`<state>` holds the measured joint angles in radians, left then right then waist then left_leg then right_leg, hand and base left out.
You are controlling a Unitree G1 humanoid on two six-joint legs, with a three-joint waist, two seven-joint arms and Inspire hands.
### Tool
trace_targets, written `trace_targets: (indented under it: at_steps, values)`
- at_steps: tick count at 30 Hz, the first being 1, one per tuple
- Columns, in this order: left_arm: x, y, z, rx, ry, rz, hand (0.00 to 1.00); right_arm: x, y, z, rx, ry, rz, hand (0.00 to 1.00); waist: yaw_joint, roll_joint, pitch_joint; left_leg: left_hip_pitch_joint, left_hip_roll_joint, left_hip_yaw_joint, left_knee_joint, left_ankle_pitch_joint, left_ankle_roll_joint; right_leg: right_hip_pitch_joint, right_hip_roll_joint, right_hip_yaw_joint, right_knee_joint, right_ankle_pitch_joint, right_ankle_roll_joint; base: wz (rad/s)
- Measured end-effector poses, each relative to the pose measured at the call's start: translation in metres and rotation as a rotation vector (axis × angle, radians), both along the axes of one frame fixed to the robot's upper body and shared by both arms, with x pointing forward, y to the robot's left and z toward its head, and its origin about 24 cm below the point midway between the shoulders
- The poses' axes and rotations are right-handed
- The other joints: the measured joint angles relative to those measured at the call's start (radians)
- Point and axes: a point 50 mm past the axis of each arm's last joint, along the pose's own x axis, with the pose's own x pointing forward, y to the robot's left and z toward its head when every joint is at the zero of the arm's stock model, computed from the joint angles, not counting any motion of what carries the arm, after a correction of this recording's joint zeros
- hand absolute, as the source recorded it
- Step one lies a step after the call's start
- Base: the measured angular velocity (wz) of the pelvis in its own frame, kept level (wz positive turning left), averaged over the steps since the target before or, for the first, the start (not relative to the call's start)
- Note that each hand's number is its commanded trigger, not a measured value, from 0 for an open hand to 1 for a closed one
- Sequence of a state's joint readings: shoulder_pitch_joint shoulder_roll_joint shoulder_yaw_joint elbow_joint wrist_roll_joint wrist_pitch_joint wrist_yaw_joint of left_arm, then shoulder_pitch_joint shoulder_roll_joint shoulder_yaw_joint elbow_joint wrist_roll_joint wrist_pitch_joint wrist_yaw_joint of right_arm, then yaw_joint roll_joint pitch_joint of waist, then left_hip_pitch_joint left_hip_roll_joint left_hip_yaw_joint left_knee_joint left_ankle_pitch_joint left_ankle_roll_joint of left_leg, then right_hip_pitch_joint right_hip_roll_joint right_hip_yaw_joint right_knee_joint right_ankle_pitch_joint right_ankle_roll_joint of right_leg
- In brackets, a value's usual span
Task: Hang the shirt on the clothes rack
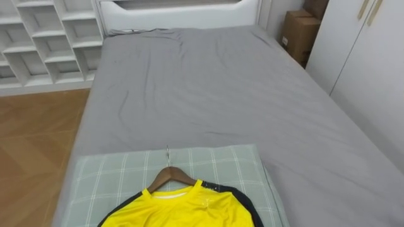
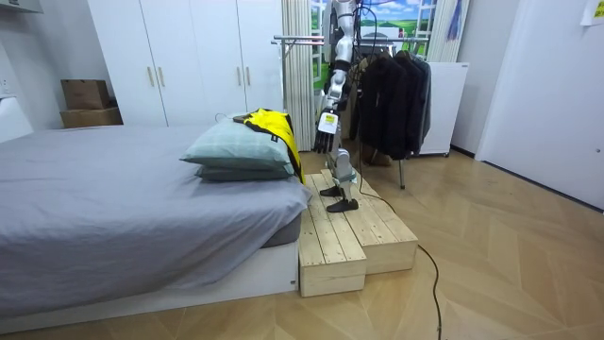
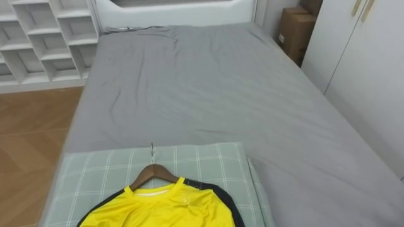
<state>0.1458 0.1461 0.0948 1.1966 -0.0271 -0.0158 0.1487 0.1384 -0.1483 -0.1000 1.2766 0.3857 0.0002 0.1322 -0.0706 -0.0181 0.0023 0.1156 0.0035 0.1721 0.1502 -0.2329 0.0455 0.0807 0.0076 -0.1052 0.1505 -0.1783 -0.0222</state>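
On the plaid pillow (image 1: 113,176): yellow shirt (image 1: 183,211), already on a wooden hanger (image 1: 169,175), lying flat, held by nothing.
Progress: hanger in; pick-up and carry to the clothes rack (image 2: 300,40) not yet done, by judgement.
Left hand (image 2: 326,140): hangs at the robot's side near the pillow; open.
Edges: pillow at the grey bed's (image 1: 221,88) end, just beside the wooden platform (image 2: 344,236) underfoot.
Open room: rack bar bare at the room view's left; dark coats (image 2: 392,99) crowd the other part.

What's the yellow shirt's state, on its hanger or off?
On it: the hanger's wooden shoulders run into the shirt's collar, hook sticking out. It lies flat on the pillow, not hung up.
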Motion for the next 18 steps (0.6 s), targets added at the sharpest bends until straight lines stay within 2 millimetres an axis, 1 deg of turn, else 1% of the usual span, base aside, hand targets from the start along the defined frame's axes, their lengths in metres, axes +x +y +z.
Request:
trace_targets:
  at_steps: [3, 5, 7, 11, 13, 14, 15, 16, 18]
  values:
    - [0.000, 0.002, 0.001, 0.029, -0.001, 0.008, 0.00, 0.000, 0.000, 0.000, 0.001, 0.000, 0.001, 0.00, 0.001, 0.003, -0.0014, 0.002, 0.000, 0.003, 0.001, 0.000, 0.000, 0.001, 0.001, -0.002, 0.000, 0.000, 0.000, 0.00]
    - [0.003, 0.004, 0.002, 0.051, -0.015, 0.013, 0.00, 0.000, 0.000, 0.000, 0.000, -0.001, 0.000, 0.00, 0.011, 0.004, -0.0006, 0.003, 0.001, 0.004, 0.001, 0.000, 0.000, 0.001, 0.001, -0.001, 0.001, 0.000, 0.000, 0.00]
    - [0.009, 0.009, 0.005, 0.097, -0.035, -0.001, 0.00, -0.001, -0.002, 0.001, -0.006, -0.001, 0.001, 0.00, 0.022, 0.005, 0.0003, 0.013, 0.001, 0.004, 0.000, 0.000, 0.000, 0.010, -0.001, 0.001, 0.001, 0.000, 0.000, 0.00]
    - [0.022, 0.021, 0.013, 0.212, -0.094, -0.008, 0.00, 0.000, -0.004, 0.001, -0.014, -0.005, 0.007, 0.00, 0.023, 0.011, 0.0019, 0.020, 0.000, 0.000, 0.001, 0.000, 0.000, 0.023, 0.001, -0.004, 0.001, 0.000, 0.000, 0.04]
    - [0.033, 0.032, 0.023, 0.310, -0.158, 0.016, 0.00, 0.000, -0.005, 0.001, -0.008, -0.010, -0.003, 0.00, 0.023, 0.014, 0.0012, 0.023, 0.000, -0.010, 0.002, 0.000, 0.000, 0.026, -0.003, -0.008, 0.002, 0.000, 0.000, 0.06]
    - [0.035, 0.035, 0.025, 0.338, -0.173, 0.023, 0.00, -0.001, -0.006, 0.001, -0.008, -0.011, -0.009, 0.00, 0.024, 0.016, 0.0015, 0.025, 0.000, -0.010, 0.001, 0.000, 0.000, 0.027, -0.004, -0.008, 0.001, 0.000, 0.000, 0.00]
    - [0.040, 0.041, 0.031, 0.397, -0.202, 0.028, 0.00, -0.001, -0.007, 0.002, -0.010, -0.012, -0.007, 0.00, 0.025, 0.019, 0.0032, 0.028, 0.000, -0.012, 0.001, 0.000, 0.000, 0.031, -0.004, -0.009, 0.001, 0.000, 0.000, 0.00]
    - [0.045, 0.046, 0.036, 0.454, -0.235, 0.025, 0.00, -0.001, -0.009, 0.002, -0.014, -0.013, -0.006, 0.00, 0.024, 0.023, 0.0033, 0.029, 0.000, -0.013, 0.000, 0.000, 0.000, 0.033, -0.003, -0.009, 0.001, 0.000, 0.000, 0.00]
    - [0.054, 0.050, 0.045, 0.523, -0.294, 0.027, 0.00, 0.000, -0.011, 0.003, -0.019, -0.020, -0.002, 0.00, 0.023, 0.030, 0.0054, 0.028, -0.001, -0.013, 0.000, 0.000, 0.000, 0.033, 0.001, -0.009, 0.000, 0.000, 0.000, 0.00]
